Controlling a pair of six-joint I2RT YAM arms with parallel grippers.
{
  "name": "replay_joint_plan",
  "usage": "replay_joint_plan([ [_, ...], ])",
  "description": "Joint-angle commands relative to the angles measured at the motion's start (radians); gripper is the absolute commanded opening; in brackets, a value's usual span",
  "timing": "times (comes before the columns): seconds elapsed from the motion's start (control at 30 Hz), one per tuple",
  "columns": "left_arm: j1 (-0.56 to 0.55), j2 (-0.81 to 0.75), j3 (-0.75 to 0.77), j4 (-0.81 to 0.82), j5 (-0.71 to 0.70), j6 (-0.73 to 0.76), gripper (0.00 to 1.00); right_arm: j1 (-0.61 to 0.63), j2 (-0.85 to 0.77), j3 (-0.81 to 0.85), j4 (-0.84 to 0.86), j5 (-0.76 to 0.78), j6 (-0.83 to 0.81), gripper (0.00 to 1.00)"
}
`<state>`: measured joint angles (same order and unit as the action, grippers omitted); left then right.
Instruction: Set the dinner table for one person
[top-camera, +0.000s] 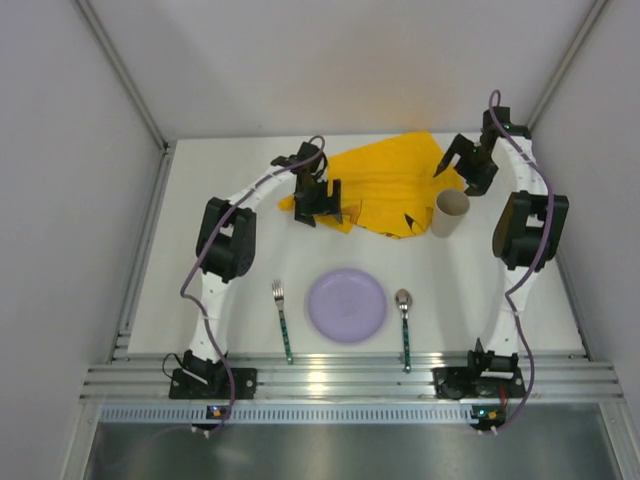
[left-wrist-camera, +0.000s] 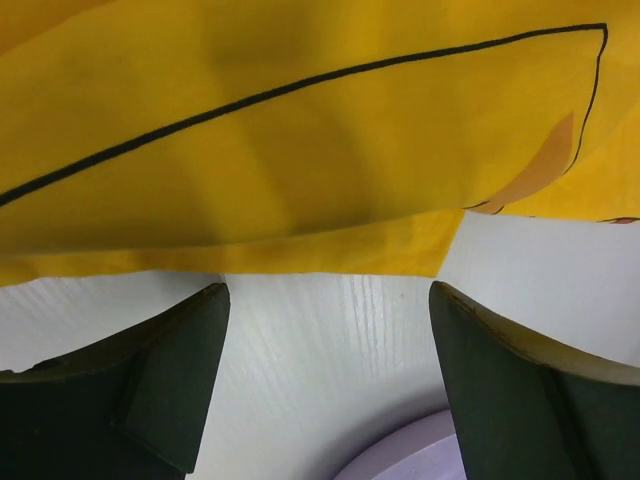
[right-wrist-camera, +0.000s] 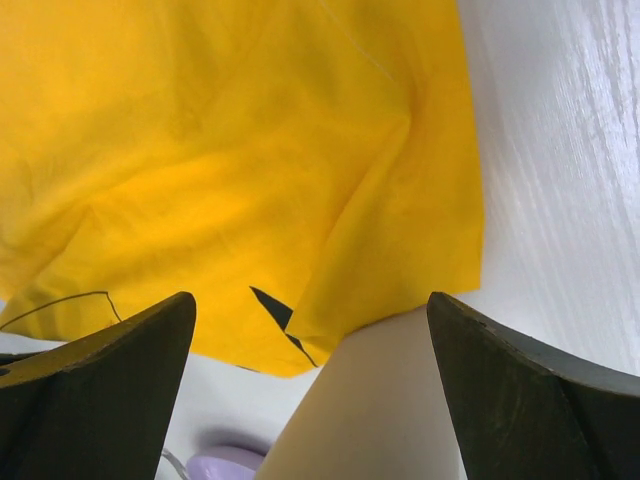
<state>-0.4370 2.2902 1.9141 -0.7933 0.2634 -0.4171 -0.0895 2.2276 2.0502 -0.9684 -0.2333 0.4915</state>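
White and matte, the dinner table (top-camera: 445, 285) spreads beneath me. The rumpled yellow placemat (top-camera: 385, 185) lies on it just ahead of my left gripper (left-wrist-camera: 330, 290) and partly under my right gripper (right-wrist-camera: 310, 300), each with jaws wide apart and holding nothing. I judge the step in hand is spreading that mat, since the purple plate (top-camera: 346, 305), fork (top-camera: 282, 320) and spoon (top-camera: 404, 325) sit behind both, toward my bases, and the cup (top-camera: 450, 212), still upright, is just behind my right gripper. Next I should pinch the mat's near edges and draw them flat.

The lilac plate (left-wrist-camera: 400, 455) is cut off by the left wrist view's lower edge, and the print on the crumpled yellow placemat (top-camera: 385, 185) is mostly folded out of sight.
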Motion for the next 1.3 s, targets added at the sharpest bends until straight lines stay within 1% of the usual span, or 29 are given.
replay_joint_plan([
  [0.0,-0.023,0.058,0.028,0.011,-0.052,-0.037,0.85,-0.012,-0.078,-0.051,-0.009,0.026,-0.019,1.00],
  [0.13,-0.032,0.094,0.025,0.016,-0.082,-0.052,0.72,-0.012,-0.082,-0.067,-0.013,0.034,-0.024,1.00],
  [0.17,-0.035,0.101,0.028,0.013,-0.082,-0.052,0.64,-0.013,-0.082,-0.067,-0.012,0.038,-0.022,1.00],
  [0.2,-0.035,0.112,0.028,0.012,-0.088,-0.052,0.59,-0.012,-0.082,-0.065,-0.013,0.040,-0.022,1.00],
  [0.23,-0.035,0.117,0.029,0.009,-0.096,-0.054,0.50,-0.012,-0.082,-0.062,-0.015,0.043,-0.024,1.00],
  [0.27,-0.035,0.121,0.030,0.006,-0.110,-0.051,0.37,-0.012,-0.077,-0.058,-0.019,0.042,-0.024,1.00],
  [0.47,-0.034,0.164,0.054,-0.009,-0.125,-0.038,0.30,-0.010,-0.075,-0.056,-0.024,0.052,-0.030,1.00],
  [0.63,-0.029,0.215,0.114,-0.026,-0.181,-0.046,0.00,-0.006,-0.083,-0.068,-0.027,0.057,-0.037,1.00],
  [0.77,-0.023,0.247,0.170,-0.049,-0.181,-0.039,0.00,-0.006,-0.092,-0.076,-0.029,0.058,-0.041,1.00],
  [0.83,-0.022,0.232,0.177,-0.079,-0.182,-0.020,0.00,-0.006,-0.095,-0.076,-0.027,0.058,-0.042,1.00],
  [0.87,-0.022,0.213,0.149,-0.102,-0.187,0.006,0.00,-0.006,-0.097,-0.076,-0.027,0.061,-0.044,1.00],
  [0.9,-0.020,0.157,0.122,-0.110,-0.199,0.023,0.00,-0.006,-0.101,-0.074,-0.027,0.065,-0.042,1.00],
  [0.93,-0.020,0.119,0.087,-0.110,-0.235,0.056,0.00,-0.006,-0.103,-0.073,-0.024,0.065,-0.044,1.00],
  [0.97,-0.017,0.077,-0.002,-0.110,-0.254,0.070,0.00,-0.006,-0.103,-0.073,-0.021,0.065,-0.044,1.00],
  [1.0,-0.014,-0.014,-0.051,-0.100,-0.291,0.081,0.00,-0.004,-0.103,-0.071,-0.020,0.063,-0.038,1.00],
  [1.03,0.006,-0.059,-0.100,-0.098,-0.303,0.084,0.00,-0.004,-0.102,-0.071,-0.013,0.060,-0.036,1.00],
  [1.07,0.024,-0.102,-0.184,-0.101,-0.281,0.078,0.00,-0.004,-0.098,-0.071,-0.012,0.055,-0.033,1.00],
  [1.1,0.046,-0.183,-0.225,-0.103,-0.268,0.074,0.00,-0.001,-0.091,-0.067,-0.009,0.055,-0.031,1.00],
  [1.13,0.090,-0.224,-0.297,-0.101,-0.235,0.066,0.00,0.000,-0.086,-0.067,-0.006,0.055,-0.027,1.00],
  [1.2,0.135,-0.323,-0.348,-0.113,-0.237,0.066,0.00,0.004,-0.079,-0.064,-0.001,0.052,-0.022,1.00],
  [1.23,0.173,-0.348,-0.366,-0.119,-0.243,0.081,0.00,0.004,-0.075,-0.062,0.005,0.049,-0.019,1.00],
  [1.27,0.188,-0.383,-0.391,-0.126,-0.289,0.092,0.00,0.005,-0.068,-0.061,0.005,0.046,-0.019,1.00],
])
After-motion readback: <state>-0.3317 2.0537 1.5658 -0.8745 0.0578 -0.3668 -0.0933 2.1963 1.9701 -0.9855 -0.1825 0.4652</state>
